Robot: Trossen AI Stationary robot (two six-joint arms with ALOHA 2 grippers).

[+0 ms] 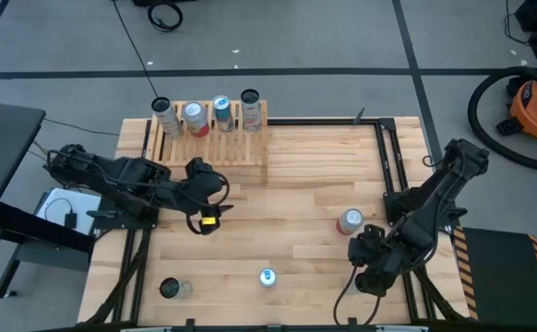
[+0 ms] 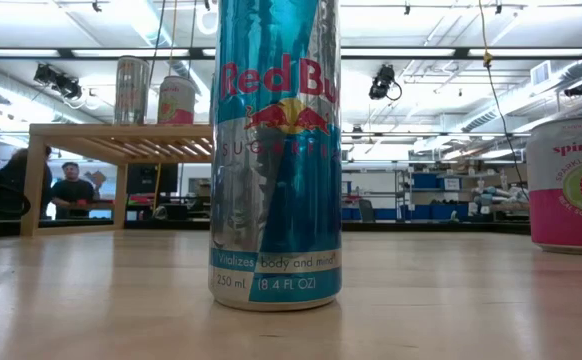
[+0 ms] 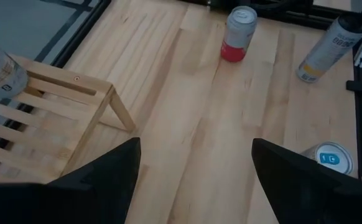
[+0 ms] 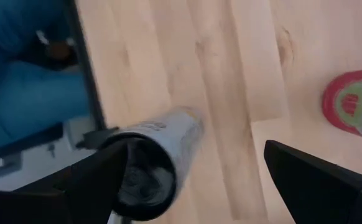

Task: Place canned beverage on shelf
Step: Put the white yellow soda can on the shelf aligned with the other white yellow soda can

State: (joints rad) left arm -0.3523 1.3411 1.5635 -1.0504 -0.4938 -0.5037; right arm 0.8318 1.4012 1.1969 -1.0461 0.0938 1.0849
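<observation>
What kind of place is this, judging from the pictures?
Probably a robotics lab or workshop: taped grey floor, an orange shop vacuum beside the plank table, and, in the low view, a large hall with ceiling lights and storage shelves.

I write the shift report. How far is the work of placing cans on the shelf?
Done: four cans stand on the shelf. In hand: nothing; the left pincer and right pincer are both open and empty. Left: the blue can, the pink can and two black-topped cans remain on the table.
</observation>
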